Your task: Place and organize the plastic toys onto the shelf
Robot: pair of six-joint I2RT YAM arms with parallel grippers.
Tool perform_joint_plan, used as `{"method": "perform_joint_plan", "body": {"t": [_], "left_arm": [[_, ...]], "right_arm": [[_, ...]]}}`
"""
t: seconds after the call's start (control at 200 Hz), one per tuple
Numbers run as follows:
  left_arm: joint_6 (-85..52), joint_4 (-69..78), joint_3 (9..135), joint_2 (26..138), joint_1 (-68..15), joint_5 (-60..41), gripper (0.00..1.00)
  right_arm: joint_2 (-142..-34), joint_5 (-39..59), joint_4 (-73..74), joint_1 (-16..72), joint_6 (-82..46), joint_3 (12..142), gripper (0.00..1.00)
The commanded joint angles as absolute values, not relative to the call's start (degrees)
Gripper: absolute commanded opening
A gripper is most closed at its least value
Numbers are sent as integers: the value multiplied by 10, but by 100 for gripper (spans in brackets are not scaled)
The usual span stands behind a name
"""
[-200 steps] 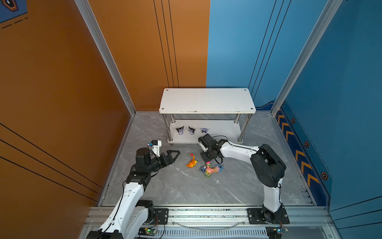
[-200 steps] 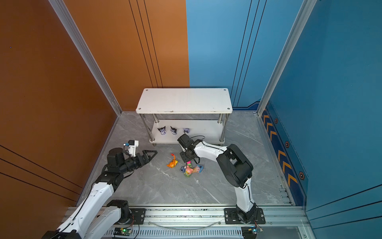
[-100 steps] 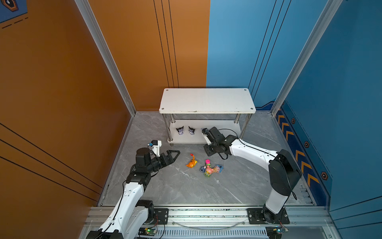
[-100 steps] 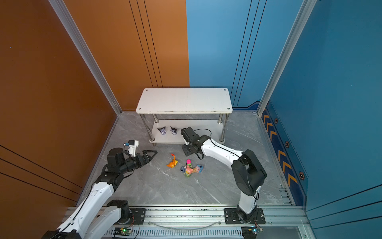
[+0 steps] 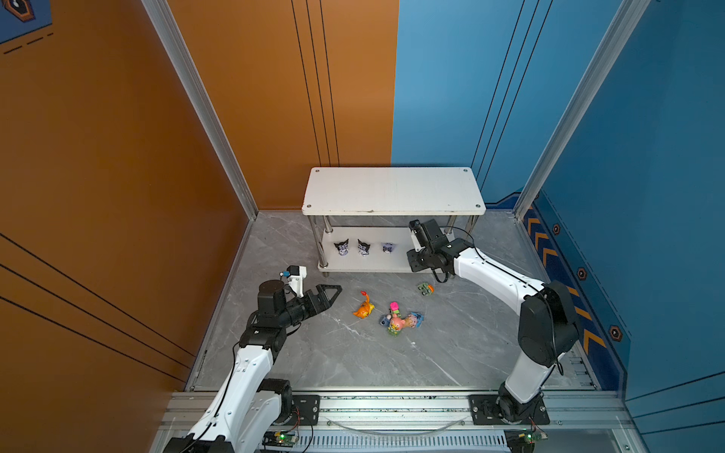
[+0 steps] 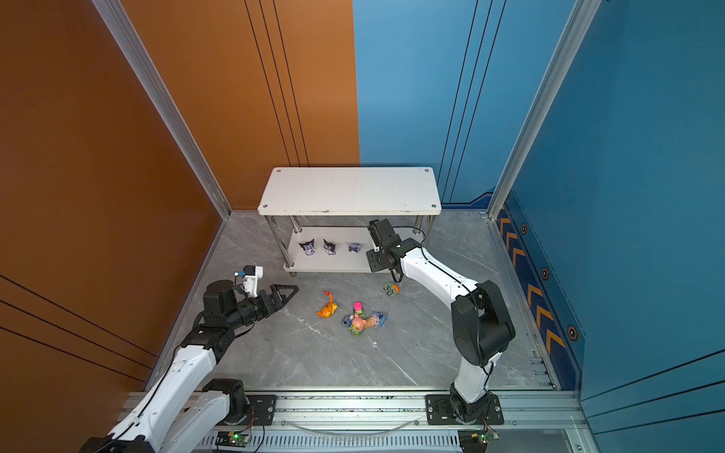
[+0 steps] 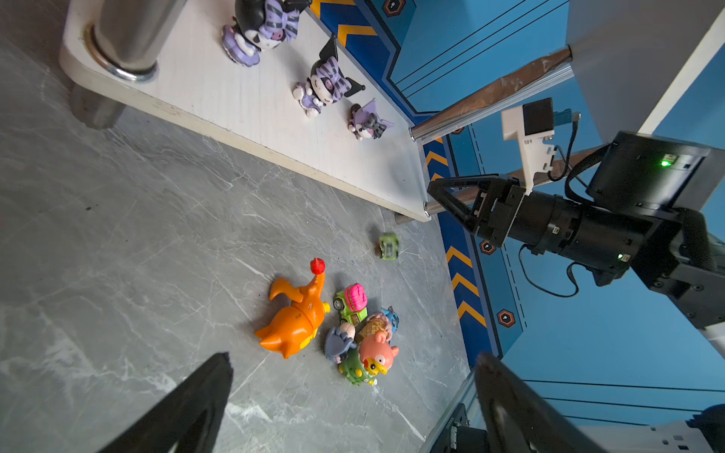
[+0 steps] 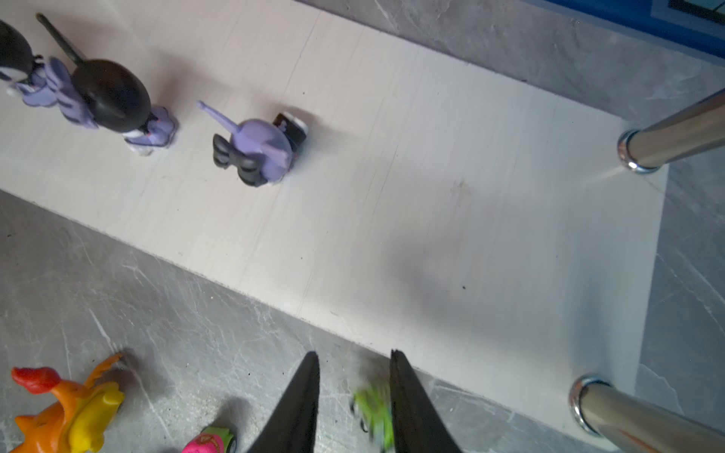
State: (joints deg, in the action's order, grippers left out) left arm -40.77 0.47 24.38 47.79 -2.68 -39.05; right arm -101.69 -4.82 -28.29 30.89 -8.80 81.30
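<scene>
The shelf (image 5: 392, 190) stands at the back, with three black-purple eared heads (image 5: 363, 248) in a row on its lower board (image 8: 431, 196). My right gripper (image 5: 412, 262) hovers at that board's front right edge. Its jaws (image 8: 354, 353) stand narrowly open with nothing gripped. An orange-topped green block (image 5: 425, 289) lies on the floor just below it, blurred in the right wrist view (image 8: 374, 412). The orange creature (image 5: 364, 310) lies mid-floor beside a pile of pink-topped block (image 5: 394, 306), pink bear (image 5: 396, 323), blue one on a cone (image 5: 414, 319) and donkey (image 5: 383, 321). My left gripper (image 5: 333, 292) is wide open, left of the toys.
Chrome posts (image 8: 667, 137) rise at the lower board's corners, close to my right gripper. The top board overhangs the lower one. An orange wall closes the left, a blue wall the right, and a metal rail (image 5: 392, 404) runs along the front.
My right arm has swung from the toy pile to the shelf's right end. The orange-topped green block now lies on the floor beneath it. The left arm has not moved.
</scene>
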Motion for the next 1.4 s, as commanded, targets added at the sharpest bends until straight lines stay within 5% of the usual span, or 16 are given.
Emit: {"method": "perform_joint_plan", "body": {"t": [0.0,0.25,0.536,0.726,0.961,1.396], "left_arm": [[-405,11,237,475,-26,-394,98],[-405,9,236,474,-26,-392,98],[-401,15,241,482,-42,-390,98],[-336,-27,302,499,-178,-300,99],[-193,-152,517,681,-374,-216,94],[-198,-94,574,780,-416,-230,93]], "right_arm": [[-1043,-58,-281,301,-78,833,33],[-1023,-53,-271,305,-78,796,35],[-867,-92,-310,311,-111,645,49],[-748,-150,-340,285,-148,569,56],[-694,-53,-342,186,-180,529,55],[-700,-29,-303,169,-204,415,53]]}}
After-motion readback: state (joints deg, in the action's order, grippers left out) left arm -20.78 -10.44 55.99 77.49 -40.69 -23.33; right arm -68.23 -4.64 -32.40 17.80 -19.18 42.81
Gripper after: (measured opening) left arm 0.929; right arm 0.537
